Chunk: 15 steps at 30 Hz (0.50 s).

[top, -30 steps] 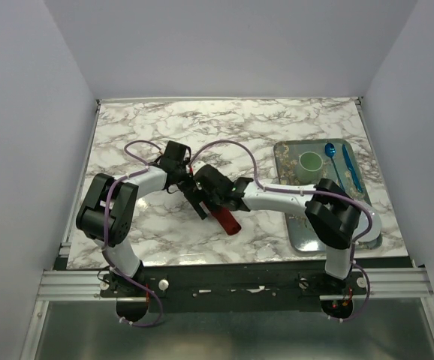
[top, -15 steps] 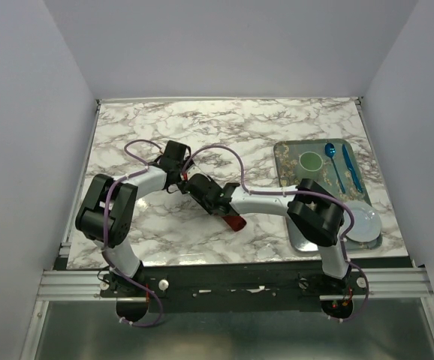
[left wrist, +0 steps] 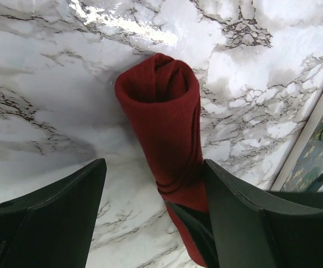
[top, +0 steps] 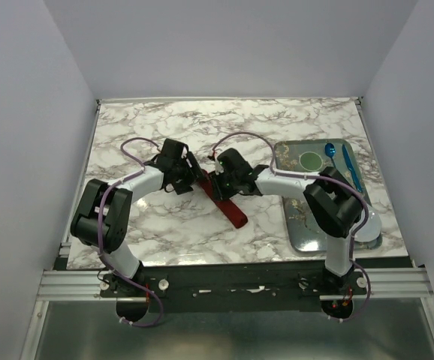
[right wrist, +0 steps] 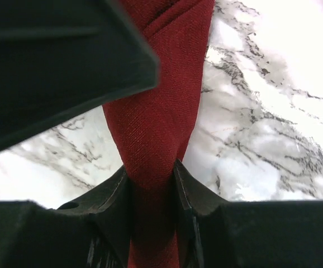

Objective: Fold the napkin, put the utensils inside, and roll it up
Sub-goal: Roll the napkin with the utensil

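Rolled napkin [top: 233, 213] lies on marble table [top: 292, 120] between the arms | right gripper [right wrist: 153, 178] pinches its length | left gripper [left wrist: 155, 167] spread wide astride one end | only left wrist view shows the roll's spiral end.

Soft overhead light is filling the top view, keeping the marble surface [top: 164, 225] bright and shadows faint. In the left wrist view glare is flaring at 12 o'clock and the napkin [left wrist: 167, 128] is casting a grey shadow toward 9 o'clock. In the right wrist view a finger of the left tool is blurring at 10 o'clock, with the marble washing out at 2 o'clock.
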Each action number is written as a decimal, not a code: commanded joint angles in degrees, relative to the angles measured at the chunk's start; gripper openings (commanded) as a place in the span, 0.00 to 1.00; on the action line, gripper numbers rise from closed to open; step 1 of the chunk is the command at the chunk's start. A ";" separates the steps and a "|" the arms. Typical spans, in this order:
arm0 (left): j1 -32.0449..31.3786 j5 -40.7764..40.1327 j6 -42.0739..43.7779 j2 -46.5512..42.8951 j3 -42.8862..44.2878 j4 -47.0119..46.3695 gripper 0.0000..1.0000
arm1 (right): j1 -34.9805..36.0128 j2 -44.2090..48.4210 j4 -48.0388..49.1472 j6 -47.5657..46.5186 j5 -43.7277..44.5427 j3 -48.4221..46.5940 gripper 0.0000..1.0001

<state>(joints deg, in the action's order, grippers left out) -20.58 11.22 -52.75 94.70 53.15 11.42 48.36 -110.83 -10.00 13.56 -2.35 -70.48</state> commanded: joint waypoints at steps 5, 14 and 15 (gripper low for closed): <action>-0.51 3.19 -1.39 1.62 0.38 -2.54 0.79 | -8.36 -4.13 8.59 8.75 -31.46 2.54 0.38; -2.01 1.26 -1.65 5.85 1.35 -4.04 0.75 | -10.39 -6.86 13.34 11.75 -38.96 3.15 0.38; -2.18 0.65 -1.57 5.94 1.35 -4.12 0.74 | -10.39 -7.03 13.25 11.58 -38.96 3.15 0.38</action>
<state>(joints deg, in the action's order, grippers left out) -21.78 13.10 -54.46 98.61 54.30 7.75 38.00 -116.01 1.32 23.57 -35.64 -68.18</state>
